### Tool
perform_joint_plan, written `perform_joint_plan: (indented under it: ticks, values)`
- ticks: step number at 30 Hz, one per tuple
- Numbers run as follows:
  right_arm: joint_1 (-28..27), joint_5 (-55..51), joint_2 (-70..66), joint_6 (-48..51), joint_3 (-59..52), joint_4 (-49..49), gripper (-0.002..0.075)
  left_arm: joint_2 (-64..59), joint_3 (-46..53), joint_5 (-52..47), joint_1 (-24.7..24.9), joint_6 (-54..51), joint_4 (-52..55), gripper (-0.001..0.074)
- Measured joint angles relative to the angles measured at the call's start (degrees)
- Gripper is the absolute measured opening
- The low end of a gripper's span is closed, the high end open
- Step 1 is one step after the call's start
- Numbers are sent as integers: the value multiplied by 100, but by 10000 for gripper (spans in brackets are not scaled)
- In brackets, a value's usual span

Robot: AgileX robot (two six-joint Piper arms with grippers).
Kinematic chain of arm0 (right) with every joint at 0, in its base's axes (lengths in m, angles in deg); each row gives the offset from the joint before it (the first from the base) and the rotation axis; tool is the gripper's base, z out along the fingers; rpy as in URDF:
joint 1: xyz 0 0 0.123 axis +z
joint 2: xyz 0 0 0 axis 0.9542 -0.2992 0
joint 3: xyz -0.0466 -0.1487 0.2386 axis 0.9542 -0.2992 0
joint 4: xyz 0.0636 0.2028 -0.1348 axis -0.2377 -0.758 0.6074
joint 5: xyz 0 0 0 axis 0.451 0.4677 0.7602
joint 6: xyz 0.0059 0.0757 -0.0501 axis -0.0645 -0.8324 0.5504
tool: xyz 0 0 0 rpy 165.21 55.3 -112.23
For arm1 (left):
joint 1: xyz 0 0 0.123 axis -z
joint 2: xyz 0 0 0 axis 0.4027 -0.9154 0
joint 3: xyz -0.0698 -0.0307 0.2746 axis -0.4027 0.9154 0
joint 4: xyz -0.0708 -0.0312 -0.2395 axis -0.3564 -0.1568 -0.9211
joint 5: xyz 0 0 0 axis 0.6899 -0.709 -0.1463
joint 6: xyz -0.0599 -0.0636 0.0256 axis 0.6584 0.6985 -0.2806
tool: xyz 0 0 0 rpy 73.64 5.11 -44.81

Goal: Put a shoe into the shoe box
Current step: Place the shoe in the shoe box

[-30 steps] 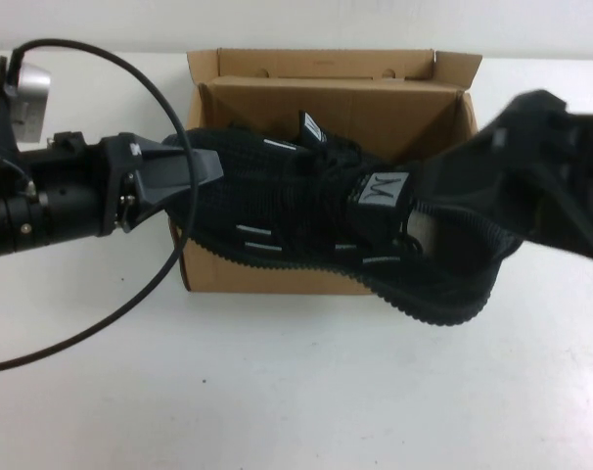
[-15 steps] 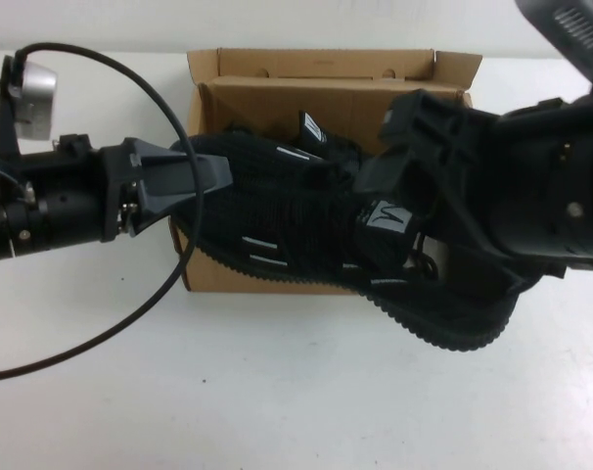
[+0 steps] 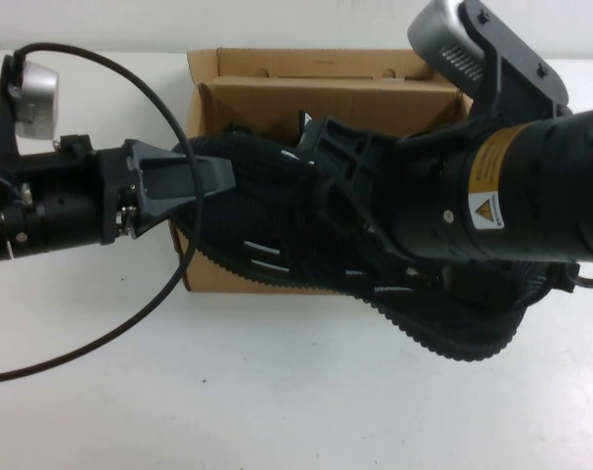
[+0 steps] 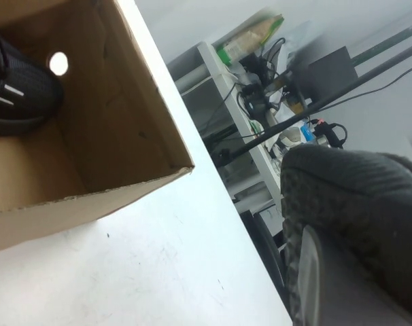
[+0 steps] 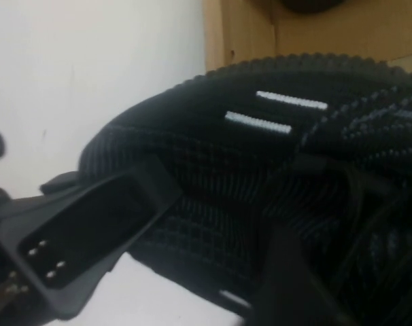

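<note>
The black shoe (image 3: 262,211) hangs level in front of the brown shoe box (image 3: 326,70), its heel (image 3: 463,328) low on the right. My left gripper (image 3: 210,176) reaches in from the left and is shut on the toe; the ribbed toe shows at the lower right of the left wrist view (image 4: 355,197). My right gripper (image 3: 321,166) has come from the right and lies over the shoe's middle, hiding the tongue label. The right wrist view shows the shoe's side with white dashes (image 5: 274,112) and one of the left gripper's fingers (image 5: 90,231).
A second black shoe (image 4: 15,88) lies inside the box near a round side hole (image 4: 58,63). The left arm's black cable (image 3: 130,323) loops over the white table in front. The right arm's thick body (image 3: 512,191) covers the box's right end.
My right arm has swung in from the right over the shoe and now covers its tongue label. The left gripper and the toe have hardly moved.
</note>
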Motion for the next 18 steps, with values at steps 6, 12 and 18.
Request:
perform_joint_plan:
  ticks: [6,12,18]
  values:
    - [0,0,-16,50,-12,8,44,0,-2,-205,0,-118,-11,154]
    - [0,-38,-25,73,-35,8,1,0,-12,-426,0,-96,-155,583]
    - [0,-116,-12,594,-48,-3,0,0,-24,-474,0,-80,-158,668]
